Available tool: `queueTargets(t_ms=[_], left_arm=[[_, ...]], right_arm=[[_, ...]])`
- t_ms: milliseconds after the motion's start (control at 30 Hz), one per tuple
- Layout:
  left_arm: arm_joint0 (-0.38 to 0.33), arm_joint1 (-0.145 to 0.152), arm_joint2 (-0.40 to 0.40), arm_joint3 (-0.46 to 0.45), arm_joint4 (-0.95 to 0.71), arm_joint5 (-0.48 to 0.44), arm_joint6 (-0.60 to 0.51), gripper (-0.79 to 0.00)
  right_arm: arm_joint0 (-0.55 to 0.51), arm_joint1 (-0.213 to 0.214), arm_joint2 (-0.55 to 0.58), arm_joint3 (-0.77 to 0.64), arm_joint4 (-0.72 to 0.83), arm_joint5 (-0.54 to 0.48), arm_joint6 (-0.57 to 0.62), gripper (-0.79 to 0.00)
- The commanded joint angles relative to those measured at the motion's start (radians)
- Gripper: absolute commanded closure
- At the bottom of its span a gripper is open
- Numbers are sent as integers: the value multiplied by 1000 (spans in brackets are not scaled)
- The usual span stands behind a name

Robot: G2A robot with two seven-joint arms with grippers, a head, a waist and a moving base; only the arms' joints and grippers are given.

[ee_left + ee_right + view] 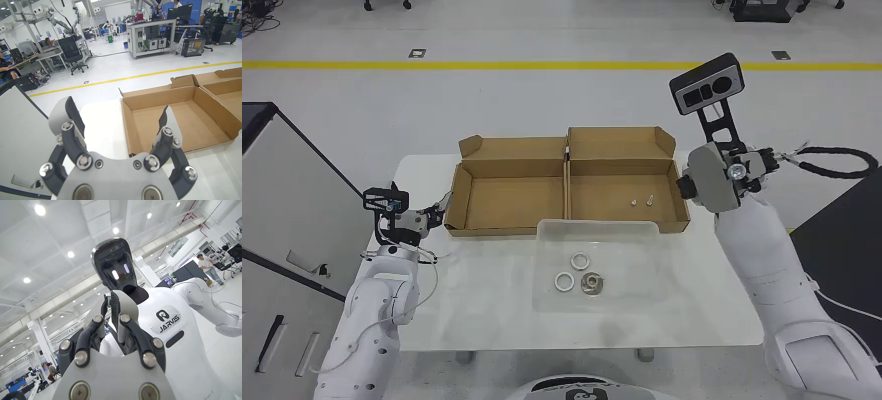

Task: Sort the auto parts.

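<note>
A clear plastic tray (597,228) in the middle of the table holds two white rings (582,259) (565,282) and a grey metal part (591,285). Behind it stand two open cardboard boxes. The right box (607,180) holds two small metal pieces (632,200) (650,197). My left gripper (119,106) hangs open over the table's left side, just left of the left box (179,121), with nothing between its fingers. My right gripper (109,299) is raised and tilted upward, shut on a small threaded metal part (107,298). The right arm (712,178) hovers by the right box's right edge.
The white table (482,300) has bare room in front of and left of the tray. A grey cabinet (282,200) stands close to the table's left side. The left box (507,200) and right box stand side by side.
</note>
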Motion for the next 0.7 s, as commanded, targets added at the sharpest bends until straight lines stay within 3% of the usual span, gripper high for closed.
queueTargets(t_ms=[0,267,567,667], left_arm=[[0,0,0,0,0,0,0,-785],[0,0,0,0,0,0,0,-785],[0,0,0,0,0,0,0,-785],[0,0,0,0,0,0,0,-785]], right_arm=[[0,0,0,0,0,0,0,0],[-9,10,56,-2,-96,38,-38,0],[-55,54,241,33,-360,180,-65,0],[-65,76,312,43,-512,250,-83,0]])
